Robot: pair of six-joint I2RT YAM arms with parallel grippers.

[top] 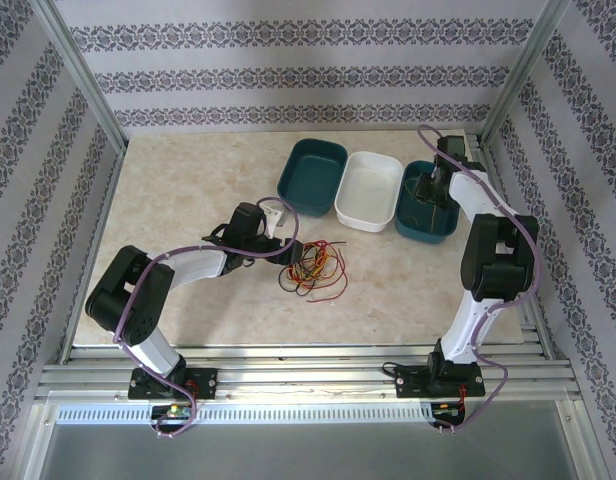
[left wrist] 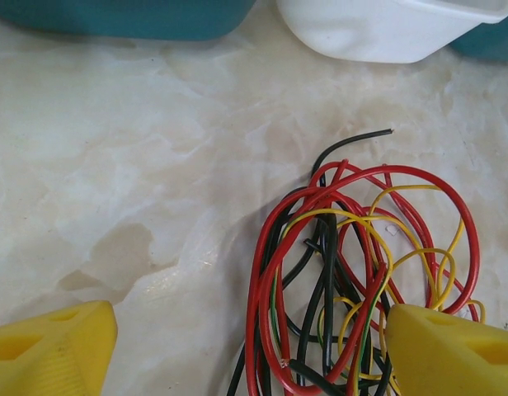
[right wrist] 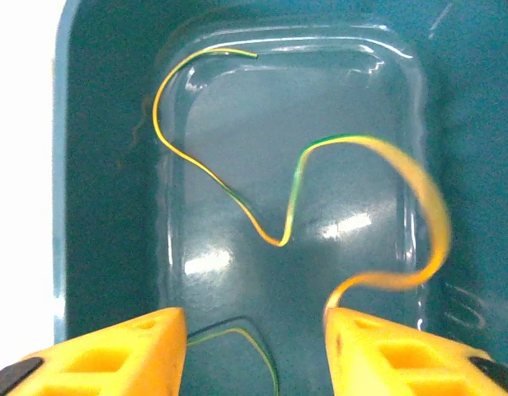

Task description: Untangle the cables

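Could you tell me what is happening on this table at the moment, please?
Two robot arms are sorting out tangled cables. The right claw hangs open over the right-hand teal bin, where one yellow-green cable lies loose, its near end blurred beside the claw. The left claw is open and low, close over the tangle of red, yellow and black cables on the table. That bunch is not yet separated.
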